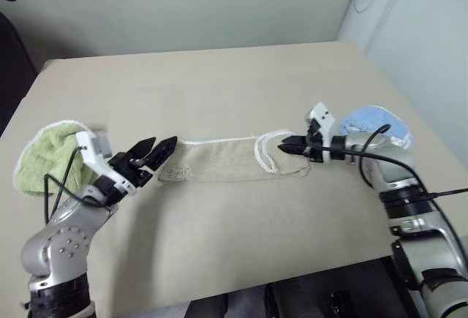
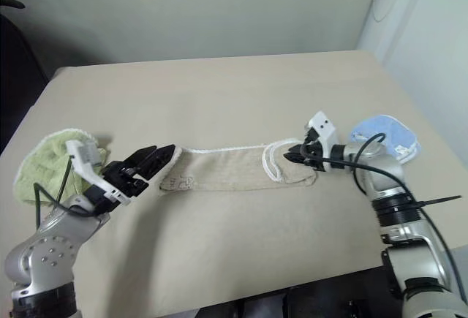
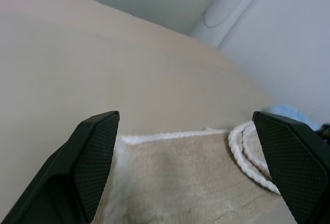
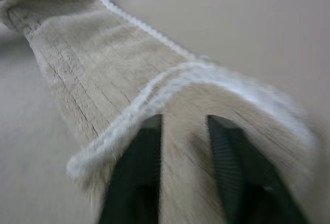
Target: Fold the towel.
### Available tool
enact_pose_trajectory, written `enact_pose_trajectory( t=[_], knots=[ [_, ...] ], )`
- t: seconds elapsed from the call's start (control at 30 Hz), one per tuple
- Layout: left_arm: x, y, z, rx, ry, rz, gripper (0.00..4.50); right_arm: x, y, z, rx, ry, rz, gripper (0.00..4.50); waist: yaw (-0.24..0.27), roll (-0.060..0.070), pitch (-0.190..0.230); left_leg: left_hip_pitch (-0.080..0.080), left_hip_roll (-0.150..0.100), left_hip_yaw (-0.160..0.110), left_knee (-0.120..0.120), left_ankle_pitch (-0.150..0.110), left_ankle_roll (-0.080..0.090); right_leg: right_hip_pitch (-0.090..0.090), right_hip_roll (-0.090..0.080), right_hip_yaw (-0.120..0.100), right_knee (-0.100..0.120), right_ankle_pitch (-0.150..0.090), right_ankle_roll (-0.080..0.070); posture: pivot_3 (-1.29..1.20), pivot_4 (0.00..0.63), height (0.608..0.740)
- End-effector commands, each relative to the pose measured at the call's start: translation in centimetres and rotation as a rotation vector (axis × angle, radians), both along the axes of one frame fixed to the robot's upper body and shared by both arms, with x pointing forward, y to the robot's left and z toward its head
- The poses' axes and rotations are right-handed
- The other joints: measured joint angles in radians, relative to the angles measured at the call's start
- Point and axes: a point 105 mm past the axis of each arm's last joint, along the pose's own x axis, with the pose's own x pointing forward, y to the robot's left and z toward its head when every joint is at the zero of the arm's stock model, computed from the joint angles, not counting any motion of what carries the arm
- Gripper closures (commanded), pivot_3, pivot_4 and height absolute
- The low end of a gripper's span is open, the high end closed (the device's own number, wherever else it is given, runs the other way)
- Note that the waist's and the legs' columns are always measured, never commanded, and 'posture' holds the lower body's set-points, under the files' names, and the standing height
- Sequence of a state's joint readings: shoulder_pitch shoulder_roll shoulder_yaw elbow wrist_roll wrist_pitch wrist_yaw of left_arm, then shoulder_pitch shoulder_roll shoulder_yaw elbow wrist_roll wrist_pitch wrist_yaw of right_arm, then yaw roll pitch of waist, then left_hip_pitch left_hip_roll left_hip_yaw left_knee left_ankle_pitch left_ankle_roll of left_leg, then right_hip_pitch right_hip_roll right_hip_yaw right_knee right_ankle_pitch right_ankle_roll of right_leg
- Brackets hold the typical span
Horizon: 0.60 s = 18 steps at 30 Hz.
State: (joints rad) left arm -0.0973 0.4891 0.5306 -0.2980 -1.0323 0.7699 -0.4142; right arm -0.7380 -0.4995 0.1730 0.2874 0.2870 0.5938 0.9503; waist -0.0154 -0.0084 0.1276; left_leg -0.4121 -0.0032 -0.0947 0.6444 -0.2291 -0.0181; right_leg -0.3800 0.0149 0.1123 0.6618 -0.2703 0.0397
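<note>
1. So, the beige towel [image 1: 223, 161] sits about mid-table [image 1: 219, 84], folded into a long narrow strip. Its long axis runs straight across from 9 to 3 o'clock in the head views.
2. The white corded edging [image 1: 265, 153] follows the strip's far edge and loops round near the 3 o'clock end. There's a small embroidered mark [image 2: 183, 182] down at the 9 o'clock end.
3. The right gripper [image 1: 287, 147] is at the 3 o'clock end of the towel, pointing toward 9. In the right wrist view its black fingers [image 4: 135, 172] are nearly together with nothing between them, so it isn't pinching the towel's end.
4. The left gripper [image 1: 155, 150] is just off the 9 o'clock end, aimed toward 3. Its jaws are spread wide with nothing in them; in the left wrist view the towel lies between and beyond the two fingers [image 3: 95, 152], not touched.
5. A fluffy lime-green towel [image 1: 44, 157] is bunched at the table's 9 o'clock edge behind the left arm.
6. A small light-blue cloth [image 1: 376, 124] lies at 3 o'clock, just past the right wrist.
</note>
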Motion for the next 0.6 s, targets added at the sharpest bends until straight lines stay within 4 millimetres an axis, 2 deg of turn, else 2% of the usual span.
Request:
enact_pose_trajectory(
  t=[0.03, 0.13, 0.23, 0.33, 0.4, 0.6],
  knots=[
    [-1.9, 1.2, 0.2, -0.073, 0.012, 0.024, 0.0, 0.4, -0.3, -2.2, -0.034, -0.015, -0.001, 4.49, 0.002, 0.0, 0.0, 0.0, 0.0, 0.0, 0.0, 0.0, 0.0, 0.0, 0.0, 0.0, 0.0, 0.0, 0.0, 0.0, 0.15, 0.74],
    [-3.4, 1.8, -0.5, -0.125, 0.054, 0.057, 0.0, 0.7, -0.8, -4.8, -0.113, -0.025, -0.022, 4.49, 0.006, 0.0, 0.0, -0.001, 0.0, 0.0, 0.001, 0.0, 0.0, 0.0, 0.0, -0.001, -0.001, 0.0, 0.0, 0.0, 0.15, 0.74],
    [-4.5, 2.3, -0.9, -0.189, 0.083, 0.09, 0.0, 0.7, -0.4, -4.6, -0.053, -0.024, -0.013, 4.49, 0.007, -0.001, 0.0, 0.003, 0.001, -0.001, 0.002, 0.0, 0.0, 0.005, 0.0, -0.001, 0.0, 0.0, -0.001, 0.0, 0.15, 0.74],
    [-5.4, 1.8, -1.6, -0.217, 0.127, 0.075, 0.0, 0.7, 0.2, -2.4, 0.045, -0.059, -0.002, 4.49, 0.006, 0.0, 0.0, 0.012, 0.0, -0.001, 0.001, -0.001, 0.0, 0.014, 0.0, -0.001, 0.0, -0.002, -0.005, 0.0, 0.15, 0.74],
    [-5.6, 1.3, -2.1, -0.273, 0.165, 0.069, 0.0, 0.9, 0.1, -0.4, 0.106, -0.107, -0.007, 4.49, 0.007, 0.0, 0.0, 0.013, 0.0, -0.001, 0.001, -0.002, 0.0, 0.014, 0.0, -0.001, 0.0, -0.003, -0.007, 0.0, 0.15, 0.74],
    [-3.9, 0.6, -4.4, -0.378, 0.33, 0.134, 0.0, 0.0, 0.0, 4.8, 0.245, -0.206, 0.013, 4.49, 0.013, 0.001, 0.001, 0.012, 0.001, -0.001, 0.001, -0.003, -0.004, 0.013, 0.002, -0.002, 0.0, -0.004, -0.007, 0.0, 0.15, 0.74]
  ],
)
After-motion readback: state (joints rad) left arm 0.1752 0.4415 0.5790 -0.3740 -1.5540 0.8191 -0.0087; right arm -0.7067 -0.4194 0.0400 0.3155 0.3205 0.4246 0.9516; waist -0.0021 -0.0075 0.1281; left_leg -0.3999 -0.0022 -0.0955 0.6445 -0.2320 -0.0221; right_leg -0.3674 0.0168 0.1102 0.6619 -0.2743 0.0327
